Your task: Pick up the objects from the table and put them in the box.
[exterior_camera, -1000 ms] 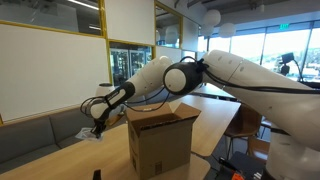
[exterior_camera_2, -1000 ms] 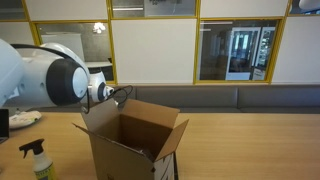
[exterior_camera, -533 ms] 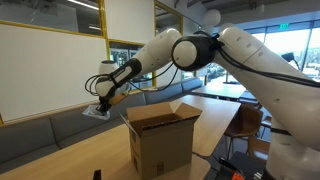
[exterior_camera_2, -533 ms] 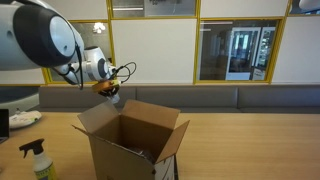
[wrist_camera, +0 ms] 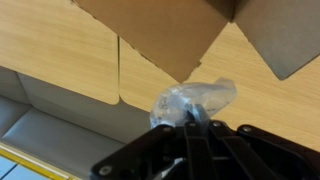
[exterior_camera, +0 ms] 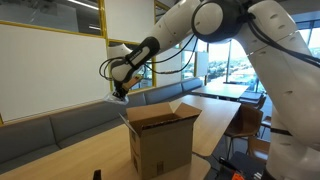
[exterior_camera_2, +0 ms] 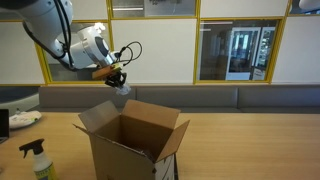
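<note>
Clear crumpled plastic (wrist_camera: 205, 97) is clamped in the claw (exterior_camera_2: 119, 82), left of centre in the frame, above an open flap of the box (exterior_camera_2: 120, 160) on the tabletop (exterior_camera_2: 250, 150).

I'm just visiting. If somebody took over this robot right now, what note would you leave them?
The gripper is shut on a crumpled clear bag, held high in the air.
The box stands open on the table. The gripper hangs above its flap edge, perhaps not yet over the opening.
Done: the bag is off the table.
Left: carry it over the opening and let go. Then probably fetch the spray bottle, which stands on the table beside the box.
</note>
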### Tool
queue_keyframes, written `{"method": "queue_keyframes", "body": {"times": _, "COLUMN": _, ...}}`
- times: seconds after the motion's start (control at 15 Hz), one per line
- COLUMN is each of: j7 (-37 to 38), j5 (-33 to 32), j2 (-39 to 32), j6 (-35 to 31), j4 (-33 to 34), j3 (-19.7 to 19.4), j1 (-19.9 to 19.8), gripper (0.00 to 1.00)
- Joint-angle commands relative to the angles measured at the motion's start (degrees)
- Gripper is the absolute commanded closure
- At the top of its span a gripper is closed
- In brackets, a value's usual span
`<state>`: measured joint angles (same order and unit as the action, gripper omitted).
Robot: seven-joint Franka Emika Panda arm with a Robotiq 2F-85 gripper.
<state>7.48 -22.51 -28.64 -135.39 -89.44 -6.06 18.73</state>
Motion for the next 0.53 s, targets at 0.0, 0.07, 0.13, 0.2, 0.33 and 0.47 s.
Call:
{"method": "queue_keyframes", "body": {"times": 0.0, "j7": 4.8, "j5": -3.7, "j2": 10.4, "j6": 5.8, "j4": -10.1, "j3": 0.3, "j1": -0.8, "gripper": 0.96}}
{"method": "queue_keyframes", "body": {"times": 0.07, "j7": 5.5, "j5": -4.3, "j2": 12.3, "j6": 8.0, "j4": -11.8, "j3": 0.7, "j1": -1.1, "gripper": 0.96}}
{"method": "queue_keyframes", "body": {"times": 0.13, "j7": 5.8, "j5": -4.5, "j2": 14.1, "j6": 10.5, "j4": -13.1, "j3": 1.2, "j1": -1.7, "gripper": 0.96}}
{"method": "queue_keyframes", "body": {"times": 0.2, "j7": 5.7, "j5": -4.1, "j2": 16.0, "j6": 12.5, "j4": -14.9, "j3": 1.9, "j1": -2.3, "gripper": 0.96}}
{"method": "queue_keyframes", "body": {"times": 0.33, "j7": 5.4, "j5": -2.5, "j2": 18.8, "j6": 14.5, "j4": -18.0, "j3": 3.3, "j1": -4.0, "gripper": 0.96}}
{"method": "queue_keyframes", "body": {"times": 0.47, "j7": 5.1, "j5": -1.1, "j2": 20.7, "j6": 14.5, "j4": -21.2, "j3": 4.5, "j1": -5.7, "gripper": 0.96}}
